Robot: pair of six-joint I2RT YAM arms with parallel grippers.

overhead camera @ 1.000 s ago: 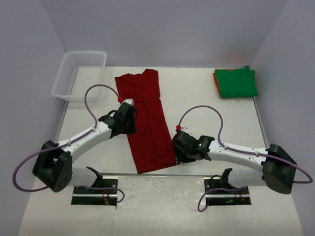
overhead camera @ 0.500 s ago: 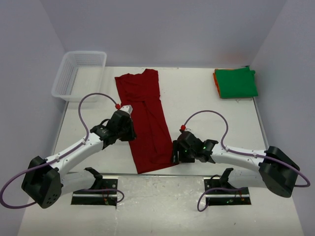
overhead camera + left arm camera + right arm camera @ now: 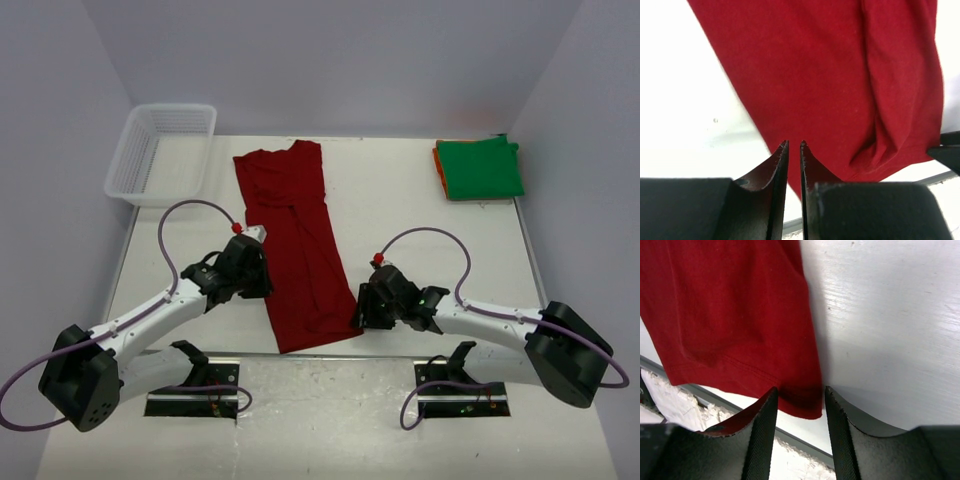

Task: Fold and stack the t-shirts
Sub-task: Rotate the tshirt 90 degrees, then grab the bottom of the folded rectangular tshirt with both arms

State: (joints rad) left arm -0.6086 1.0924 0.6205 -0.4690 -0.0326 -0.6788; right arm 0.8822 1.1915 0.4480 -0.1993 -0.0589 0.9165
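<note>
The dark red t-shirt [image 3: 298,240] lies flat as a long narrow strip folded lengthwise, running from the table's back to its near edge. It also shows in the left wrist view [image 3: 830,75] and the right wrist view [image 3: 730,305]. My left gripper [image 3: 262,288] is at the strip's left edge near its hem. Its jaws [image 3: 794,144] are almost together and hold nothing. My right gripper [image 3: 358,312] is open, and its jaws [image 3: 800,390] straddle the strip's near right corner. The green t-shirt [image 3: 481,168] lies folded on the orange one [image 3: 437,160] at the back right.
A white mesh basket [image 3: 160,150] stands at the back left corner. The table's near edge with a metal strip [image 3: 805,445] runs just beyond the red shirt's hem. The arm bases and cables are at the near side.
My left gripper has moved nearer along the red shirt's left edge toward the hem. My right gripper has barely shifted, staying at the shirt's near right corner. The shirt has not moved.
</note>
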